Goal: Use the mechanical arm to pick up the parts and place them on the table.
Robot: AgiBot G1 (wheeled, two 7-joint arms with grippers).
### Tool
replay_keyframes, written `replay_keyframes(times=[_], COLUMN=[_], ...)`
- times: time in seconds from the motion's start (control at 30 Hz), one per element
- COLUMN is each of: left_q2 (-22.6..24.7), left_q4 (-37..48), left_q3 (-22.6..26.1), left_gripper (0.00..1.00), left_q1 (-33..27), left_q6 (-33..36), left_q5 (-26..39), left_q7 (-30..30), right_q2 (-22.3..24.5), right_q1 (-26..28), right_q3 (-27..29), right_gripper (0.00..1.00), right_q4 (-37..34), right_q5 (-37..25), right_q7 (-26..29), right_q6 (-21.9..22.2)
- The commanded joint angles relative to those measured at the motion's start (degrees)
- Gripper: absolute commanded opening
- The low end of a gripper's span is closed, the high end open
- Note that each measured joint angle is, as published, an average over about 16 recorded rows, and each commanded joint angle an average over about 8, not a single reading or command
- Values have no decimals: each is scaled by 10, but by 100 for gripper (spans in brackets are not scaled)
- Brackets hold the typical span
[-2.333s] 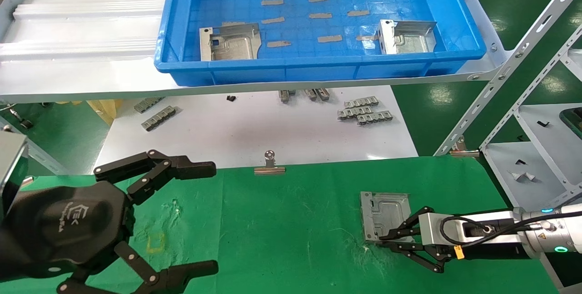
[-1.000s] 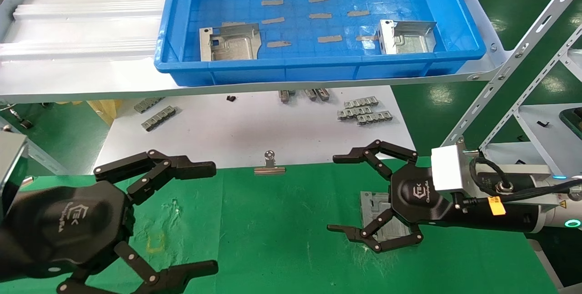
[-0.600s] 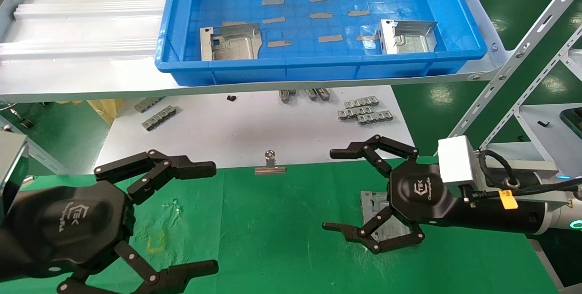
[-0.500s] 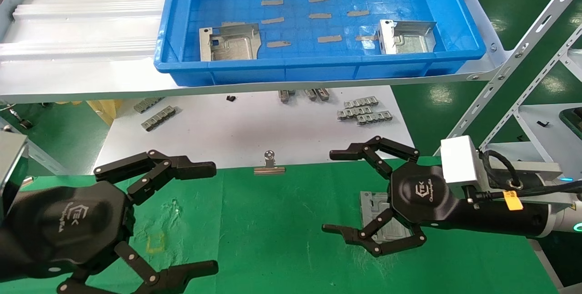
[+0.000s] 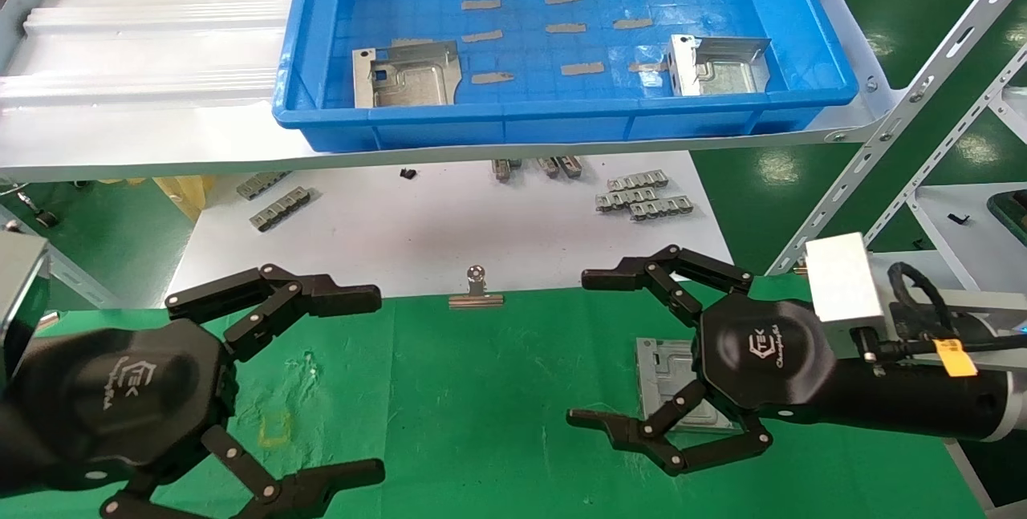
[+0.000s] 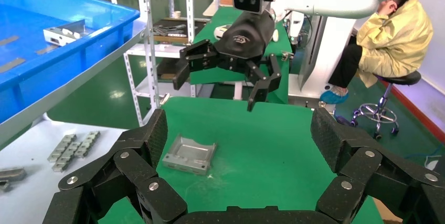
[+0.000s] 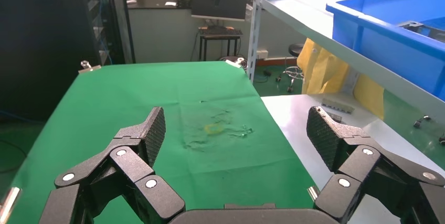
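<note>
The green-clothed table [image 5: 497, 407] fills the near part of the head view, with a white sheet surface [image 5: 449, 222] beyond it and, higher up, a grey shelf carrying a blue tray [image 5: 562, 122]. Two silver parts lie in that tray, one toward its left [image 5: 407, 75] and one toward its right [image 5: 718, 66], among flat grey tape strips [image 5: 582, 68]. Small grey clip strips [image 5: 642, 196] are scattered on the white sheet, and a metal binder clip [image 5: 476, 294] pins the cloth at the table's far edge. The right arm's claw [image 5: 578, 346] hangs over the right side of the table, its black fingers spread wide and holding nothing. A third part [image 5: 670, 387] lies flat on the green cloth directly beneath that claw: the hexagonal palm and the near finger cover its right and near edges in the head view, while the left wrist view shows the claw [image 6: 220, 85] raised clear above the part [image 6: 190, 153], not touching it. The left arm's claw [image 5: 377, 379] is parked over the table's left side, likewise spread wide and empty, well apart from the part.
</note>
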Motion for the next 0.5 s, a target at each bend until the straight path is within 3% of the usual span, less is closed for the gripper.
replay_keyframes(times=[0.03,0.5], left_q2=[0,0], left_q4=[0,0], left_q3=[0,0], left_gripper=[100,100], left_q1=[0,0], left_q6=[0,0], left_q5=[0,0], left_q7=[0,0], right_q2=[4,29], right_q1=[-8,-65], right_q3=[13,108], right_gripper=[100,100], right_q4=[14,114], right_q5=[-2,-18], right_q7=[14,112], right_q6=[2,15])
